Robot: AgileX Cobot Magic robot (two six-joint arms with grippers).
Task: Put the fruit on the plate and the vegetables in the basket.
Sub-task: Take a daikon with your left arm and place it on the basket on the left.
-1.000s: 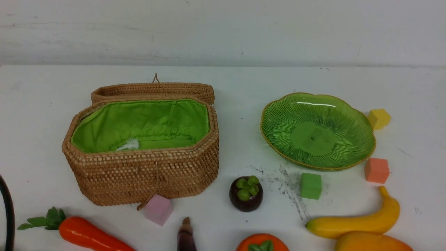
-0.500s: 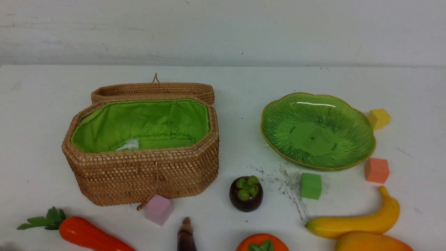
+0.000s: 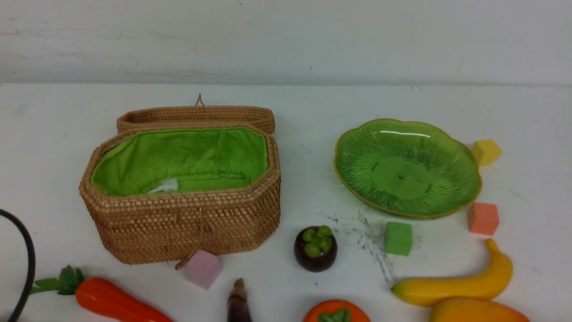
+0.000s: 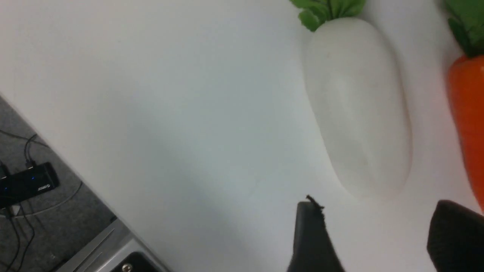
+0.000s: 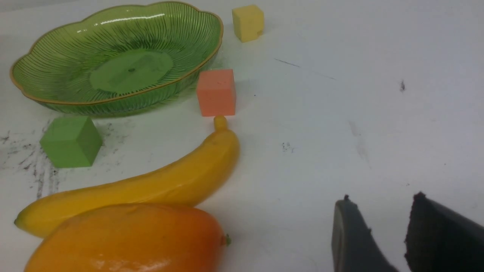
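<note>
White tabletop [image 4: 189, 113] stretches under my left claw [image 4: 374, 234], its fingers parted and gripping nothing, and the white radish [image 4: 359, 105] lies just beyond their tips, beside the carrot [image 4: 472, 117], its long axis running roughly away from me, so I judge this nearer arm should straddle its sides

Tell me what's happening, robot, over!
Both grippers open, empty. Left gripper near white radish. Plate and basket empty of food. Lid open, not blocking.
</note>
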